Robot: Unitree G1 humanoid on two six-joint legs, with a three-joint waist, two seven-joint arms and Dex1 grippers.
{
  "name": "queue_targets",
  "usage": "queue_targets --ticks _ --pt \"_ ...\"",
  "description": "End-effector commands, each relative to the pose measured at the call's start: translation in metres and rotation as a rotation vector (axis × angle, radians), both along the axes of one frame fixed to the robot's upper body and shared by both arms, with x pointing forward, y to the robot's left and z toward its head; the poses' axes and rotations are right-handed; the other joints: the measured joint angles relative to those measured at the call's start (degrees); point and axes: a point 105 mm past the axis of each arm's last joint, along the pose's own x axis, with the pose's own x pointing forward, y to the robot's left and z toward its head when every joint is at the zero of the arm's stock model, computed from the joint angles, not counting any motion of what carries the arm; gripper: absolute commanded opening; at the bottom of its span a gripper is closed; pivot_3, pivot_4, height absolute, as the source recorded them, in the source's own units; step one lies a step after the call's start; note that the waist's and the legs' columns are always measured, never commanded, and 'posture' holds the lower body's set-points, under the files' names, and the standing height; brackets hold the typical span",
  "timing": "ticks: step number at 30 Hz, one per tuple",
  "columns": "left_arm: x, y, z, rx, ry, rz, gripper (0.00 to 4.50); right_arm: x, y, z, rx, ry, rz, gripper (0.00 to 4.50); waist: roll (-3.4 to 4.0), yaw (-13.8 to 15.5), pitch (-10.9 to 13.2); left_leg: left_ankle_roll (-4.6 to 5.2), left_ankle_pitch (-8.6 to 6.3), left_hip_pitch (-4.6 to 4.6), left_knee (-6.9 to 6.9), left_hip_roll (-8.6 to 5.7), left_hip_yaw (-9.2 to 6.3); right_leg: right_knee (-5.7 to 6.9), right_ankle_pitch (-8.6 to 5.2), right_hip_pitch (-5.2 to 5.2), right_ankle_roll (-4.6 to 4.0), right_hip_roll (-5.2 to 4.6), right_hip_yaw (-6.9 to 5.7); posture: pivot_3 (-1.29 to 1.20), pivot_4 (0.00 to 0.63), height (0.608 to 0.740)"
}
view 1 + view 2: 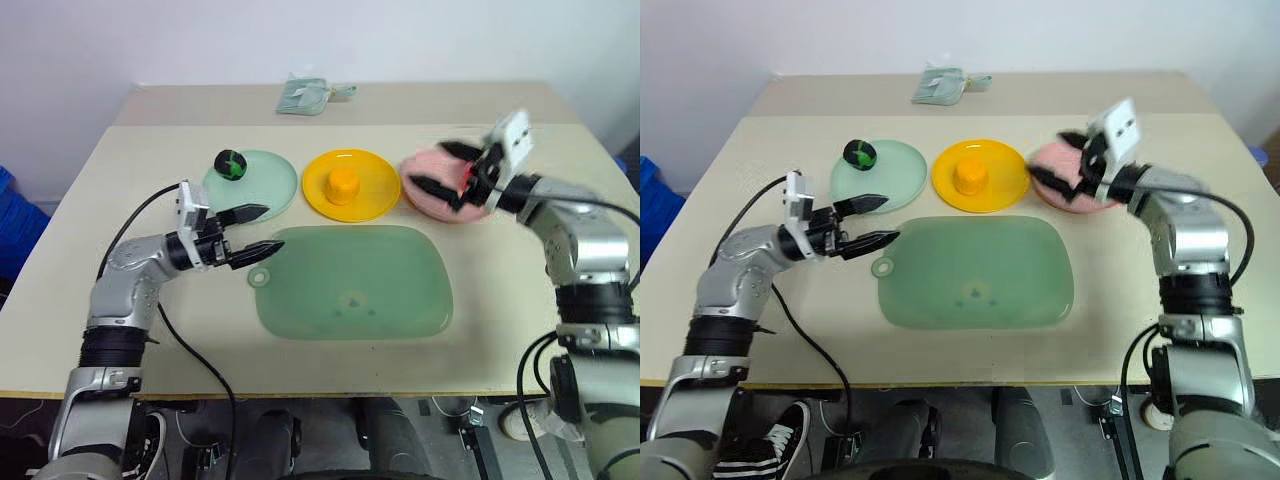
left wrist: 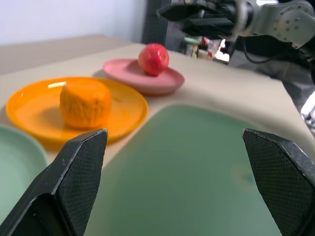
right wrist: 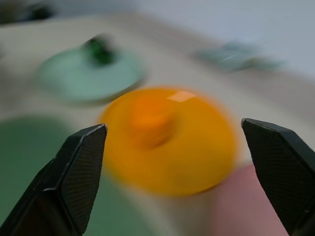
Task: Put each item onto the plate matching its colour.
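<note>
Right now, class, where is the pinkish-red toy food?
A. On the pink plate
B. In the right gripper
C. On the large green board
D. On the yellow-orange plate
A: the left wrist view shows the pinkish-red toy food sitting on the pink plate, clear of the open right gripper.

left claw (image 1: 253, 232) open, right claw (image 1: 440, 168) open

I see 3 plates in a row behind the board (image 1: 350, 280): left plate (image 1: 265, 185) w/ ball (image 1: 230, 163) on its left rim, mid plate (image 1: 375, 195) w/ toy (image 1: 343, 185) at ctr, right plate (image 2: 142, 78) w/ fruit (image 2: 153, 58) on it. Pouch (image 1: 305, 95) far back.
</note>
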Motion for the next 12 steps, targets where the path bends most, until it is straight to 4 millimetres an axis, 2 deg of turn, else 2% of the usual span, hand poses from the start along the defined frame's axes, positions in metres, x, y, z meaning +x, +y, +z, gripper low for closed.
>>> queue_targets --ticks 1,3,6,9,12 --pt "-0.007 -0.004 0.009 -0.044 -0.019 -0.027 4.50 -0.027 0.008 0.013 -0.006 0.034 0.120 4.46 0.00 0.21 0.00 0.01 -0.01 0.01 0.02 -0.02 0.00 -0.01 0.00 0.03 0.00 -0.02 0.00 0.00 0.150 0.740" --pt "-0.008 -0.013 0.007 -0.055 -0.005 -0.039 4.50 -0.038 0.006 0.009 -0.013 0.094 0.154 4.46 0.00 0.10 0.00 0.13 -0.07 0.04 0.02 0.00 -0.03 -0.01 0.00 0.04 0.00 0.00 0.00 0.00 0.150 0.740" --pt "-0.014 -0.014 0.000 -0.050 0.029 -0.078 4.50 -0.060 0.014 0.002 -0.040 0.181 0.195 4.46 0.00 -0.01 0.00 0.15 -0.08 0.03 0.00 0.04 -0.03 -0.03 0.00 0.03 0.00 0.02 -0.01 0.00 0.150 0.740" --pt "-0.013 -0.015 -0.002 -0.037 0.027 -0.079 4.50 -0.066 0.009 -0.003 -0.069 0.199 0.163 4.46 0.00 -0.07 0.00 0.16 -0.09 0.05 -0.02 0.06 -0.02 -0.02 0.00 0.01 0.00 0.04 -0.01 0.00 0.150 0.740" --pt "-0.012 -0.019 0.007 -0.068 0.009 -0.077 4.50 -0.068 0.008 -0.002 -0.079 0.216 0.152 4.46 0.00 0.05 0.00 0.24 -0.14 0.08 0.00 0.06 -0.02 0.01 0.00 0.03 0.00 0.03 -0.01 0.00 0.150 0.740"
